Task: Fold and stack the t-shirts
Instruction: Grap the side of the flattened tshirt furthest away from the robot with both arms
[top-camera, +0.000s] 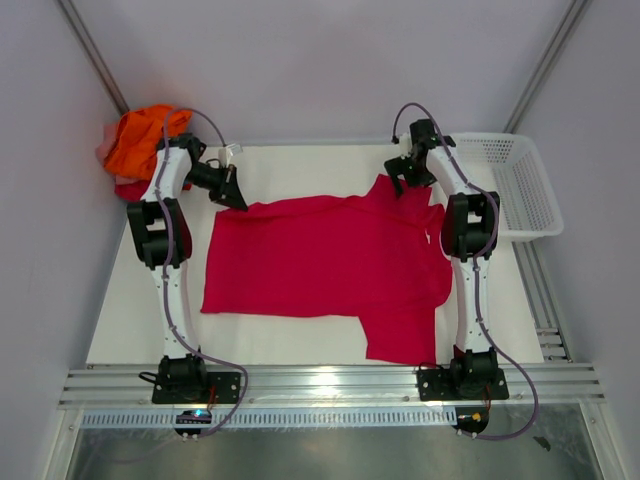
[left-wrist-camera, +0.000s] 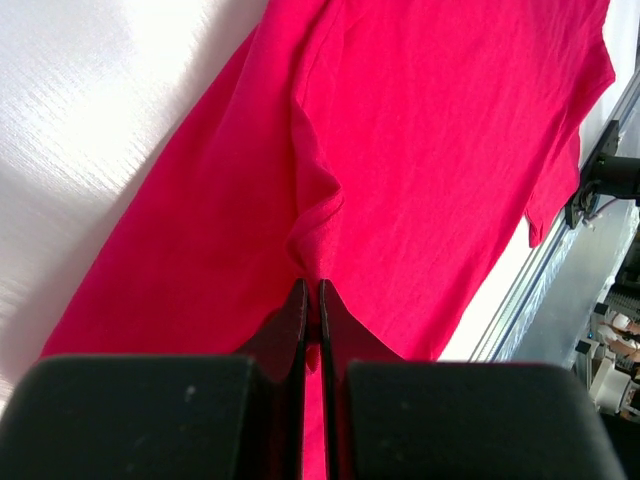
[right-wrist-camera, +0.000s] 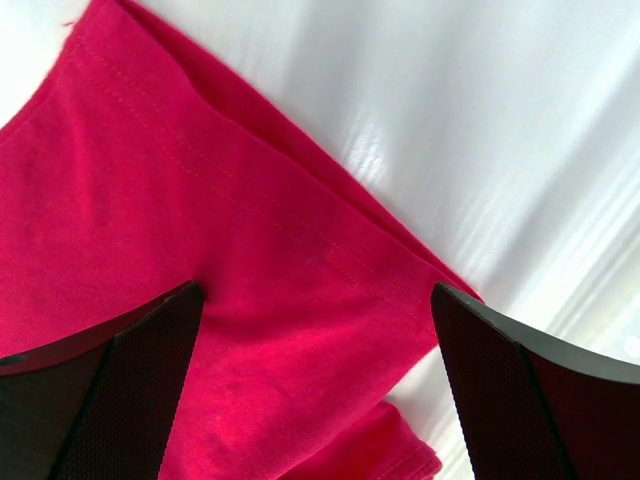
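With left gripper (left-wrist-camera: 311, 288), jaws clamped together, pinching a pucker of the crimson shirt (left-wrist-camera: 430, 150) at its far left edge; with right gripper (right-wrist-camera: 318, 292), jaws wide apart, hovering over the far right sleeve (right-wrist-camera: 200, 200); spread mostly flat across the white table (top-camera: 150, 320); beyond, heaped orange shirt (top-camera: 145, 140) far left, white basket (top-camera: 525, 190) far right.
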